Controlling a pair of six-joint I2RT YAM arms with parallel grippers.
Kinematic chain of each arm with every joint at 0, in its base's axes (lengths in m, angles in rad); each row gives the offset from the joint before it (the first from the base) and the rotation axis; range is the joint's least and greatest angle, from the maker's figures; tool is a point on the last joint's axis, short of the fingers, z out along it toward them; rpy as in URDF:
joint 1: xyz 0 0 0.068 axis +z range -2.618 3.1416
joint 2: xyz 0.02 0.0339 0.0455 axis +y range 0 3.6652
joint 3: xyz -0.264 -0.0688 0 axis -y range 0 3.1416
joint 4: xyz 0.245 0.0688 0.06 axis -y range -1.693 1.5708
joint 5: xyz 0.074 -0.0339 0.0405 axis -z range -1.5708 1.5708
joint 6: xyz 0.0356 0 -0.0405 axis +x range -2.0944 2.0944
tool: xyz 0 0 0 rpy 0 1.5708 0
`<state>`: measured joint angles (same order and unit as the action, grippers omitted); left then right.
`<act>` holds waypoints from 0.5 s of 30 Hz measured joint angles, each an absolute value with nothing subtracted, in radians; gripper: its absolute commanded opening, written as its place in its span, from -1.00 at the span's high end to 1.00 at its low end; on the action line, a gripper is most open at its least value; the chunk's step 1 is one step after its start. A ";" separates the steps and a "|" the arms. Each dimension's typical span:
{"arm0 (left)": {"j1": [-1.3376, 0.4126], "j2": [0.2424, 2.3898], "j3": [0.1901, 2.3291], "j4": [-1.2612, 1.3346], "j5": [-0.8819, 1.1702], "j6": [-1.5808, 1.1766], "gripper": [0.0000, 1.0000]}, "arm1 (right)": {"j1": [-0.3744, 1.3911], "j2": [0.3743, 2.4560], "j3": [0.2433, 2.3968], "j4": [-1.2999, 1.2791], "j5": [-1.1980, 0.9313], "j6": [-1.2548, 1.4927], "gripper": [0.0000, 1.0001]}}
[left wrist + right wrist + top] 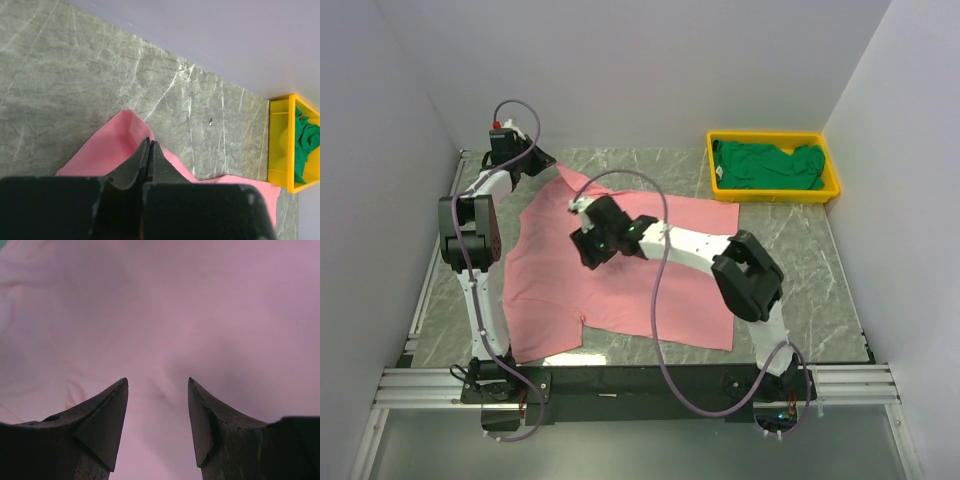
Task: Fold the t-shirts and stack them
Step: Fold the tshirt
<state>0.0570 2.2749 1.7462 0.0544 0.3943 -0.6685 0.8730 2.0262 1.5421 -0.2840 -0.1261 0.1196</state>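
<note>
The pink t-shirt (650, 290) lies spread flat across the middle of the table. My right gripper (588, 252) hovers low over its left half. In the right wrist view the right gripper (158, 382) is open, with only pink t-shirt (165, 305) cloth showing between and beyond its fingers. My left gripper (542, 160) is at the back left, at the shirt's far left corner. In the left wrist view the left gripper (149, 142) is shut, its tips pinching a folded edge of the pink t-shirt (107, 152). The cloth is held between the jaws. The dark green t-shirt (765, 165) lies crumpled in the tray.
The yellow tray (775, 193) stands at the back right corner, and in the left wrist view the yellow tray (279, 145) shows with the green t-shirt (306, 145) inside. White walls enclose the table on three sides. Bare marble lies right of the pink shirt.
</note>
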 measured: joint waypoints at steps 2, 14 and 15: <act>0.057 2.275 1.746 0.054 0.394 -0.665 0.99 | 0.918 2.061 1.567 -0.280 -0.142 0.097 -0.16; 0.058 2.275 1.746 0.039 0.369 -0.647 0.99 | 1.104 2.164 1.606 -0.293 -0.135 -0.053 -0.14; 0.058 2.275 1.745 0.039 0.368 -0.647 0.99 | 1.116 2.170 1.612 -0.303 -0.131 -0.064 -0.13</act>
<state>0.0578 2.2749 1.7454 0.0387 0.3683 -0.6468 1.1156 2.1696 1.6115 -0.3027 -0.1307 -0.0639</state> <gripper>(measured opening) 0.014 0.573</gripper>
